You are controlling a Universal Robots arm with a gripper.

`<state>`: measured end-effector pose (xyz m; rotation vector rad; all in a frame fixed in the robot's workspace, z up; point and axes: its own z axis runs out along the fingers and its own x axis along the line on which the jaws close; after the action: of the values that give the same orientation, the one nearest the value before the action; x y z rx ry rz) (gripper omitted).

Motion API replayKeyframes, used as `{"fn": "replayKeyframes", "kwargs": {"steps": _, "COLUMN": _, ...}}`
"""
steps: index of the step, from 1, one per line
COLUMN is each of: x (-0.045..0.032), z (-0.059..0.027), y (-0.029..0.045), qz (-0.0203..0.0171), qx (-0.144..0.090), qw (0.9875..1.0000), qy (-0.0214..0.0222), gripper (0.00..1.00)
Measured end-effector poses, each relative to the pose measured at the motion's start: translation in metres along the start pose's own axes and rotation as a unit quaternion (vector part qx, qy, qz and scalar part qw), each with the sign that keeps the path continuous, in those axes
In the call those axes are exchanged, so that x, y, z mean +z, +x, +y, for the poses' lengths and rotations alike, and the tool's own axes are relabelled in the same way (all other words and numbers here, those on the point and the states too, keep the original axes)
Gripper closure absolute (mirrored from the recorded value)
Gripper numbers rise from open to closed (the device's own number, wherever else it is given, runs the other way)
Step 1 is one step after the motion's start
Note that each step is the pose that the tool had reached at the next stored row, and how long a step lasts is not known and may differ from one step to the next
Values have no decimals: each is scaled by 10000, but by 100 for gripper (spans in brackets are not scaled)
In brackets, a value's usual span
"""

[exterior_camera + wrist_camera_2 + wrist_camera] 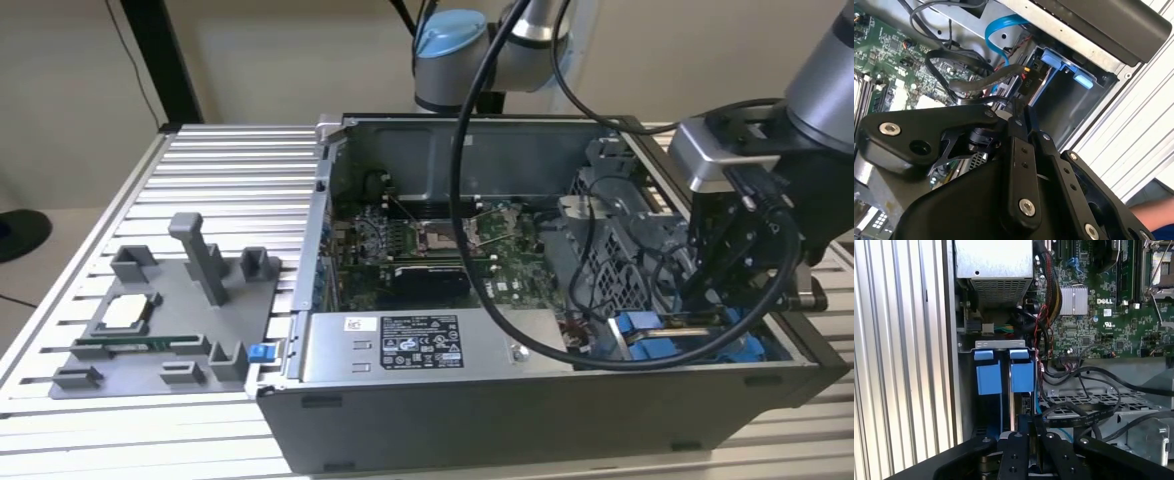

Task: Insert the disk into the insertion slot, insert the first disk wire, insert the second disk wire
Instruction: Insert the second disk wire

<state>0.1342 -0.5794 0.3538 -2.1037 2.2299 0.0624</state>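
Note:
The insertion slot (1000, 344) is a grey metal bay at the case's front corner, on the exterior view's right (694, 335). The disk's blue carrier (1021, 376) stands on edge inside it, and the drive body is mostly hidden. Directly over the bay, my gripper (1030, 436) has its fingers (1016, 150) pressed together on the end of a black disk wire (1089, 416). That wire loops over the perforated cage. A second black wire with a connector (1025, 77) and a light blue cable (999, 27) lie beside the bay.
The open computer case (534, 400) lies on a slatted metal table (214, 170). A labelled power-supply box (420, 345) sits by the bay, with the motherboard (441, 240) behind it. A grey parts fixture (174, 320) stands on the exterior view's left. The case wall and cables crowd the gripper.

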Motion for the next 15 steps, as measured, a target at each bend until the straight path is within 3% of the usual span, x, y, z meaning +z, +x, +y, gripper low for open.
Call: {"fn": "replayKeyframes", "kwargs": {"steps": 15, "x": 26, "z": 2, "y": 2, "qz": -2, "qx": -2, "qw": 10000, "qy": 26, "gripper": 100}}
